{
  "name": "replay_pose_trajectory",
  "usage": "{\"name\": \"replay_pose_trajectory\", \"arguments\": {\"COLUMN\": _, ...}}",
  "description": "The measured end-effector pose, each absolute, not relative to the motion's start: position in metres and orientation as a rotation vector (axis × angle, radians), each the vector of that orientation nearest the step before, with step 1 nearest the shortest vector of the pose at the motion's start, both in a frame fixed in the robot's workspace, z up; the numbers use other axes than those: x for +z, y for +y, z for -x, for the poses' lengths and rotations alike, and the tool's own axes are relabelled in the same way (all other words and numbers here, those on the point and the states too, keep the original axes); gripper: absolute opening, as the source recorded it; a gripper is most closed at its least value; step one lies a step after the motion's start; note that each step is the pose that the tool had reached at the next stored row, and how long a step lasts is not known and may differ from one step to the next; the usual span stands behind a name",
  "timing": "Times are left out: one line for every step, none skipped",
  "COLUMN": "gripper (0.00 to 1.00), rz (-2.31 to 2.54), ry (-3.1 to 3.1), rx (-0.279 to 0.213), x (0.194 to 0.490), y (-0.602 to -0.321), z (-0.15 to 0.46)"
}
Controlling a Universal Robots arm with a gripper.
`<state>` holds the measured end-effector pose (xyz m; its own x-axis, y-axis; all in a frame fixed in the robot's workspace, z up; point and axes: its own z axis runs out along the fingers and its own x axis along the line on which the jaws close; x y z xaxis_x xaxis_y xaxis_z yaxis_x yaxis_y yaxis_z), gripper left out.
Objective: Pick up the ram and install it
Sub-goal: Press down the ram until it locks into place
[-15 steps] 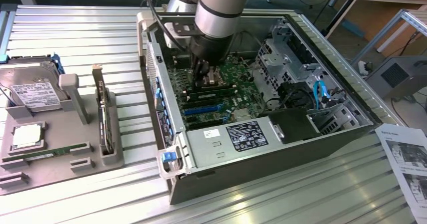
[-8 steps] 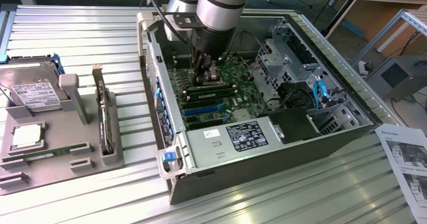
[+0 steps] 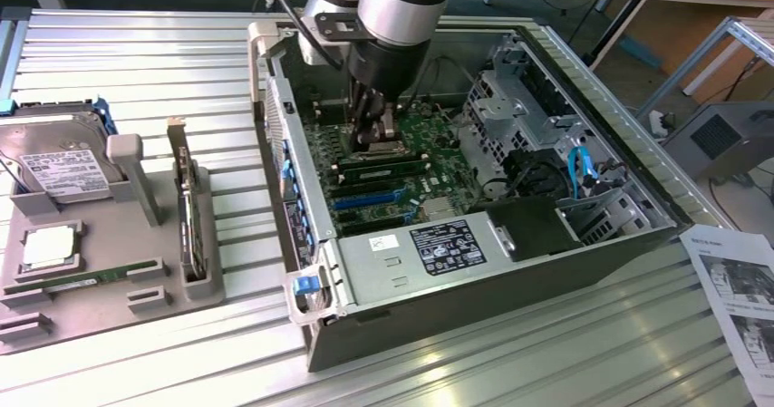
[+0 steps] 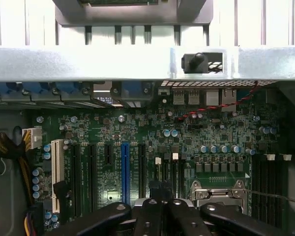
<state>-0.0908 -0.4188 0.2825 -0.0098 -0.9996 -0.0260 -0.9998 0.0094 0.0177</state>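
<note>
The ram (image 3: 97,275), a thin green stick, sits on edge in a slot of the grey tray (image 3: 109,309) at the exterior view's left. My gripper (image 3: 377,144) is far from it, lowered inside the open computer case (image 3: 484,271) just above the green motherboard (image 3: 430,130). In the wrist view the black fingers (image 4: 147,216) are pressed together, and the gripper (image 4: 160,196) is shut. It hangs over the board between the blue slot (image 4: 125,172) and the silver processor socket (image 4: 219,191). I see no stick between the fingers.
The tray also holds a hard drive (image 3: 61,167), a square silver processor (image 3: 49,247) and an upright dark card (image 3: 188,212). The case has a silver-grey power supply (image 3: 448,244), and drive cages and cables on the exterior view's right. A printed sheet (image 3: 738,298) lies at the table edge.
</note>
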Motion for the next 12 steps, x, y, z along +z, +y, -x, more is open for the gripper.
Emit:
{"name": "replay_pose_trajectory", "arguments": {"gripper": 0.11, "rz": 2.206, "ry": 2.228, "rx": 0.048, "x": 0.283, "y": -0.419, "z": 0.091}}
{"name": "replay_pose_trajectory", "arguments": {"gripper": 0.11, "rz": 2.206, "ry": 2.228, "rx": 0.048, "x": 0.283, "y": -0.419, "z": 0.091}}
{"name": "replay_pose_trajectory", "arguments": {"gripper": 0.11, "rz": 2.206, "ry": 2.228, "rx": 0.048, "x": 0.283, "y": -0.419, "z": 0.091}}
{"name": "replay_pose_trajectory", "arguments": {"gripper": 0.11, "rz": 2.206, "ry": 2.228, "rx": 0.048, "x": 0.283, "y": -0.419, "z": 0.091}}
{"name": "replay_pose_trajectory", "arguments": {"gripper": 0.11, "rz": 2.206, "ry": 2.228, "rx": 0.048, "x": 0.283, "y": -0.419, "z": 0.091}}
{"name": "replay_pose_trajectory", "arguments": {"gripper": 0.11, "rz": 2.207, "ry": 2.228, "rx": 0.048, "x": 0.283, "y": -0.419, "z": 0.091}}
{"name": "replay_pose_trajectory", "arguments": {"gripper": 0.11, "rz": 2.207, "ry": 2.228, "rx": 0.048, "x": 0.283, "y": -0.419, "z": 0.09}}
{"name": "replay_pose_trajectory", "arguments": {"gripper": 0.11, "rz": 2.207, "ry": 2.228, "rx": 0.048, "x": 0.283, "y": -0.419, "z": 0.088}}
{"name": "replay_pose_trajectory", "arguments": {"gripper": 0.11, "rz": 2.206, "ry": 2.228, "rx": 0.048, "x": 0.283, "y": -0.419, "z": 0.082}}
{"name": "replay_pose_trajectory", "arguments": {"gripper": 0.11, "rz": 2.206, "ry": 2.228, "rx": 0.048, "x": 0.283, "y": -0.419, "z": 0.075}}
{"name": "replay_pose_trajectory", "arguments": {"gripper": 0.11, "rz": 2.206, "ry": 2.228, "rx": 0.048, "x": 0.283, "y": -0.419, "z": 0.067}}
{"name": "replay_pose_trajectory", "arguments": {"gripper": 0.11, "rz": 2.206, "ry": 2.228, "rx": 0.048, "x": 0.283, "y": -0.419, "z": 0.064}}
